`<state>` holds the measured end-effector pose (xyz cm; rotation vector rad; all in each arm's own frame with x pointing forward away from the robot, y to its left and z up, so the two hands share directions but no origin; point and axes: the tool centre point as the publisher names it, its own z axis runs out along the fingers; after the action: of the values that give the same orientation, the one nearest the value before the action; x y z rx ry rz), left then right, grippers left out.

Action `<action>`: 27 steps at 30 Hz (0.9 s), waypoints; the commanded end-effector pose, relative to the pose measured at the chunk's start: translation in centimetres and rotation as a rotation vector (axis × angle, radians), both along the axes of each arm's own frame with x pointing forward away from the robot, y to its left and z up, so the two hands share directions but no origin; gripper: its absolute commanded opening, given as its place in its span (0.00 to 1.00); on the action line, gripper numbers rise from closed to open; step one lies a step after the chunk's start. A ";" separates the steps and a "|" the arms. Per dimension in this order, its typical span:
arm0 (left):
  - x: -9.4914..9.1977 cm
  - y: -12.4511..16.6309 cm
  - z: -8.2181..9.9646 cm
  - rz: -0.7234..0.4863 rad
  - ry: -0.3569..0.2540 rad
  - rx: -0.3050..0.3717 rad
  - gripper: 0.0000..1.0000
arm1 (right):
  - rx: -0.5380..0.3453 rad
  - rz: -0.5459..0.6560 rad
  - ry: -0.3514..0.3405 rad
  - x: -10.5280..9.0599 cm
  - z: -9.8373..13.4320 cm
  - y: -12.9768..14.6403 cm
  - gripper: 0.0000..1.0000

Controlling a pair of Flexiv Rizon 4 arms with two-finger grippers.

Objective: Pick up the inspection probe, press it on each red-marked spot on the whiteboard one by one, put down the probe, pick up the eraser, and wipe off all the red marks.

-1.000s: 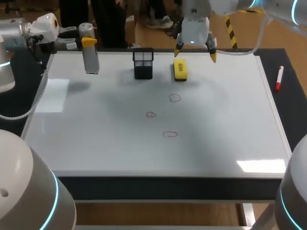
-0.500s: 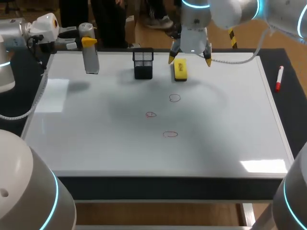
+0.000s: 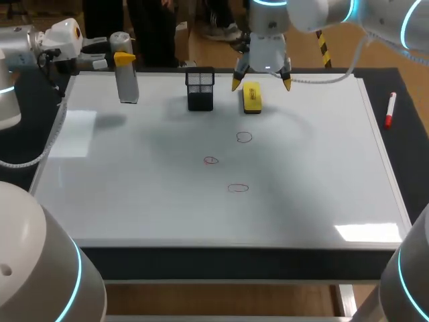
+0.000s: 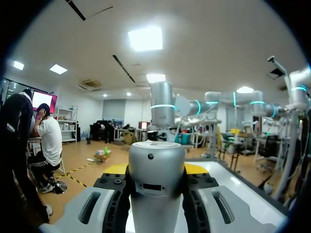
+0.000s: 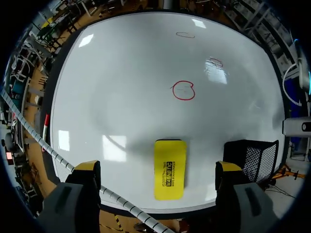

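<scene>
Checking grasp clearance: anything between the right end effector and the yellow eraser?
Nothing visible. The right end effector hangs open above the eraser; the black mesh holder stands beside the eraser, close by but not between.

Mesh basket (image 3: 200, 90) just beside eraser (image 3: 252, 98), open whiteboard (image 3: 134, 188) on other sides.

Black print runs lengthwise along the yellow eraser (image 5: 170, 169).

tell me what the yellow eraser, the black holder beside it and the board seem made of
The eraser looks like smooth yellow plastic, with a matte printed top. The holder is black wire mesh, probably metal, since you can see through its wall. The whiteboard has a glossy white coating that mirrors the ceiling lights.
</scene>
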<state>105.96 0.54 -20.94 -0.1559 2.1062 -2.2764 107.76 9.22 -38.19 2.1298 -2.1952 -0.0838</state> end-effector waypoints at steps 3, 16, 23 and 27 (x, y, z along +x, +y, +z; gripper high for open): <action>0.0 0.0 0.1 0.000 0.000 0.000 0.00 | -0.025 0.003 0.044 1.1 -0.2 0.5 1.00; 0.0 0.0 0.1 0.000 0.000 0.000 0.00 | -0.025 0.003 0.044 1.1 -0.2 0.5 1.00; 0.0 0.0 0.1 0.000 0.000 0.000 0.00 | 0.018 0.019 0.054 0.9 -1.4 1.1 1.00; 0.0 0.0 0.1 0.000 0.000 0.000 0.00 | 0.046 0.038 0.064 0.9 -2.4 1.4 1.00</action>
<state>105.95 0.54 -20.94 -0.1558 2.1062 -2.2765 108.26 10.93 -39.53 2.1560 -2.1390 -0.1815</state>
